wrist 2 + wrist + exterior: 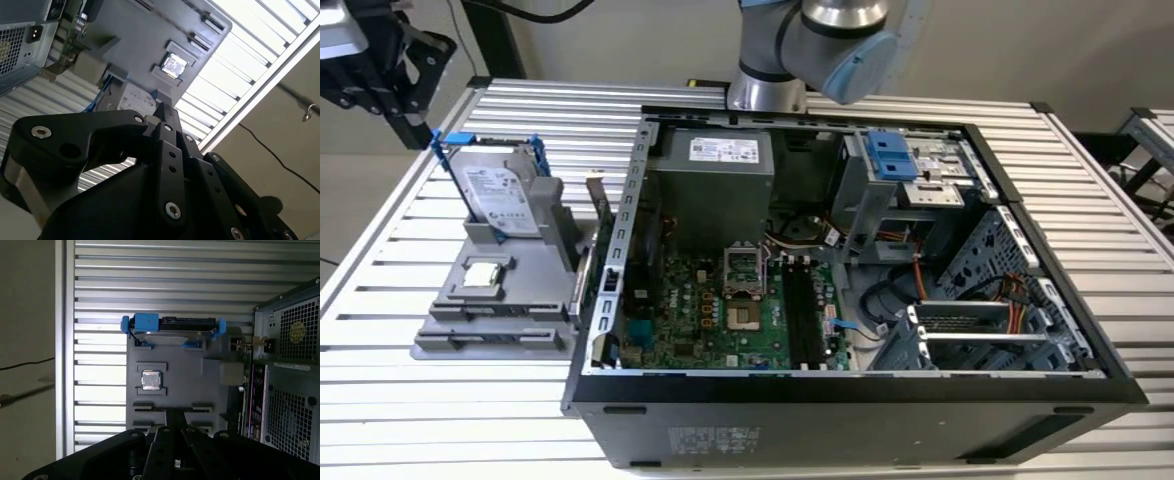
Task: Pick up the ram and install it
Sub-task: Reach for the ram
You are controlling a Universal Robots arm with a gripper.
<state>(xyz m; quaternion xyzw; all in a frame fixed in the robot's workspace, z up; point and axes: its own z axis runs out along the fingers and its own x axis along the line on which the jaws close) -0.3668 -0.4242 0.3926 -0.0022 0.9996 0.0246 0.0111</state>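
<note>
In the exterior view my black gripper (408, 118) hangs at the far upper left, above and behind the grey parts holder (487, 335). In both wrist views its fingers (173, 416) (162, 111) meet with nothing between them. A thin green card with a metal bracket stands on edge at the holder's side nearest the computer case; I see only its edge. The black memory slots (801, 320) lie on the green motherboard inside the open case. The gripper is well away from both.
On the holder stand a silver hard drive in a blue frame (494, 185) (170, 330) and a small square processor chip (482, 274) (151, 380). The open case (854, 392) fills the slatted table's middle. The arm's base (767, 90) rises behind it.
</note>
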